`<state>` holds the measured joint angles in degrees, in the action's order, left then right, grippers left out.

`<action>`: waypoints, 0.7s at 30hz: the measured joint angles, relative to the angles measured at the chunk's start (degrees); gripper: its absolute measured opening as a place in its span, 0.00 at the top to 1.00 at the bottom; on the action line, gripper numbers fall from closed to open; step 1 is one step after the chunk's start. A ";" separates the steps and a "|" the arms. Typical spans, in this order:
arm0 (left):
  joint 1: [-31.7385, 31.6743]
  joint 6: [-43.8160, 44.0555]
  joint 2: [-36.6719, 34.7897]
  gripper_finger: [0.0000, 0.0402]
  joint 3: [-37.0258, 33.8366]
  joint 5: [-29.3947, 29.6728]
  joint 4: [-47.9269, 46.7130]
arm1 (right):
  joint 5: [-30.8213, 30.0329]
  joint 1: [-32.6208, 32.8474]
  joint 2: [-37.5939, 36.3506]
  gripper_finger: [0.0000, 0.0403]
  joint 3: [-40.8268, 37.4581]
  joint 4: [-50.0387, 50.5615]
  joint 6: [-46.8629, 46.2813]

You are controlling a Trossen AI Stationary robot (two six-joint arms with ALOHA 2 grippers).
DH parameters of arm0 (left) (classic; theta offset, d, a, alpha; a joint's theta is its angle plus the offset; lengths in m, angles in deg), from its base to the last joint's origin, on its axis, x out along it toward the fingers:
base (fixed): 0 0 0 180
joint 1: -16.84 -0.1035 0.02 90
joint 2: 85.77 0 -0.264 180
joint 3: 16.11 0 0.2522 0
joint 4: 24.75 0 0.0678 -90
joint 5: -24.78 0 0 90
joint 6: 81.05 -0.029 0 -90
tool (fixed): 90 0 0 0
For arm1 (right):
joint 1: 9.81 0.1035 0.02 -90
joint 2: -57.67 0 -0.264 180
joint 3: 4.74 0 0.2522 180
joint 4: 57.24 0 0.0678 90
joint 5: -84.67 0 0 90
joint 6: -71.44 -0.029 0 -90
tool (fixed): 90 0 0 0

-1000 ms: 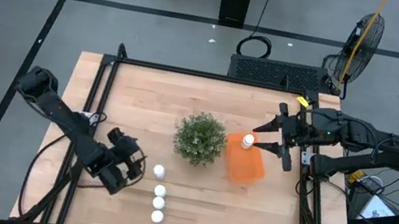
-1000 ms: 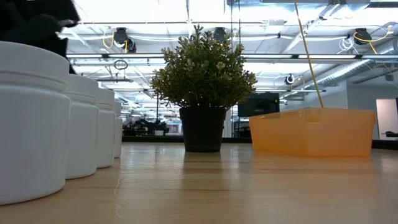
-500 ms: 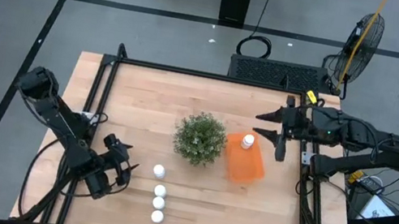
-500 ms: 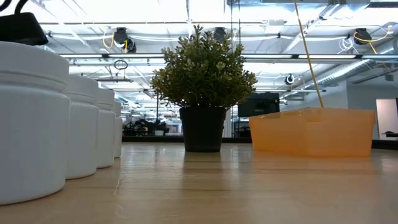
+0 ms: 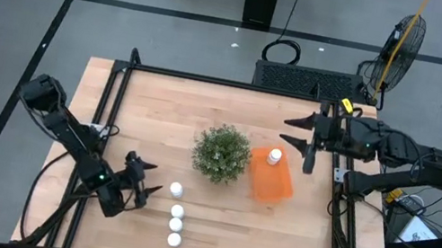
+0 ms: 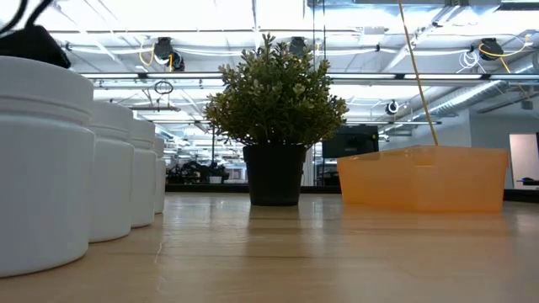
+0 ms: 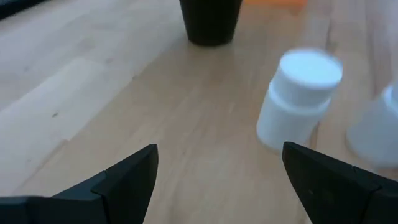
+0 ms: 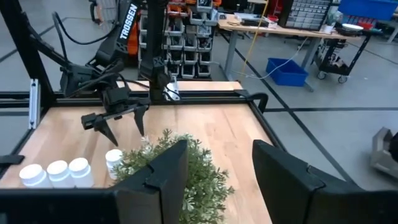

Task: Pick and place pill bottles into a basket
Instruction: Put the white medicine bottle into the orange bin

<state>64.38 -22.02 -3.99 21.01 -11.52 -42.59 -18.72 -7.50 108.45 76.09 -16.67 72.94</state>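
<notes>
1 pill bottle (image 5: 274, 156) sits in the basket (image 5: 271, 179) as the right hand (image 5: 300, 144), half open, has pulled back, while the wide-open left hand (image 5: 152, 179) has swung toward the nearest of 4 remaining bottles (image 5: 176, 189).

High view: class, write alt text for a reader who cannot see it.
One pill bottle stands in the orange basket while four pill bottles wait on the wooden table. The open left gripper is beside them, the open right gripper beyond the basket, a bushy plant between.
</notes>
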 joint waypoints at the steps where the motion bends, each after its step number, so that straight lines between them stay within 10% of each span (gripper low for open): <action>1: -0.51 -1.33 0.00 0.13 -0.31 -1.48 -0.01 | 0.06 -0.04 0.00 0.58 0.00 0.00 0.30; 8: -2.61 -8.90 0.00 0.13 -0.65 -10.78 1.12 | 3.35 -0.01 0.00 0.58 0.00 0.15 5.16; 21: -2.78 -15.09 3.51 0.13 -0.76 -4.55 8.26 | 3.38 -0.03 0.00 0.58 0.00 3.44 6.74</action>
<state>61.60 -37.10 -0.48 20.24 -16.07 -34.32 -15.34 -7.53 108.45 76.09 -13.23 79.69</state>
